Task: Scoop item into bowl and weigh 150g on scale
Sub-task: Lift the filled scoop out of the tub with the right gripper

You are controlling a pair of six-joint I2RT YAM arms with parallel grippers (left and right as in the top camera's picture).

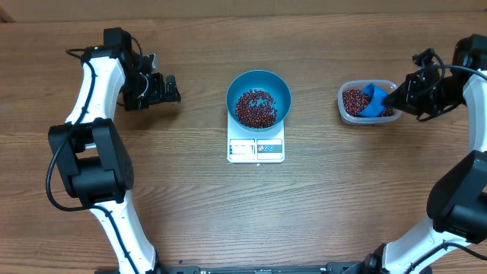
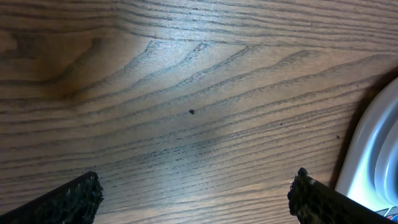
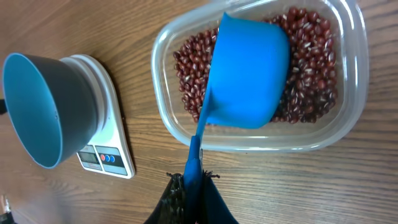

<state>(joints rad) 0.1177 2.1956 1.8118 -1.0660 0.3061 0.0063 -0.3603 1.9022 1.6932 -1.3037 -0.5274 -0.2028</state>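
Beans (image 1: 256, 108) partly in bowl (image 1: 259, 75) on scale (image 1: 256, 151), well apart from both arms. Right fingers (image 3: 179, 200) pinching scoop (image 3: 245, 74) handle, scoop just ahead, in tub (image 3: 163, 81). Left fingers (image 2: 68, 199) spread over counter (image 2: 186, 62). Step: loading scoop; next needs level carry to bowl.

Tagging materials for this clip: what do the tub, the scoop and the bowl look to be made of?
The tub looks like clear glossy plastic: the beans show through its wall. The scoop looks like opaque blue plastic, smooth with a soft sheen and a thin moulded handle. The bowl is blue and smooth; it could be plastic or glazed ceramic, I cannot tell which.
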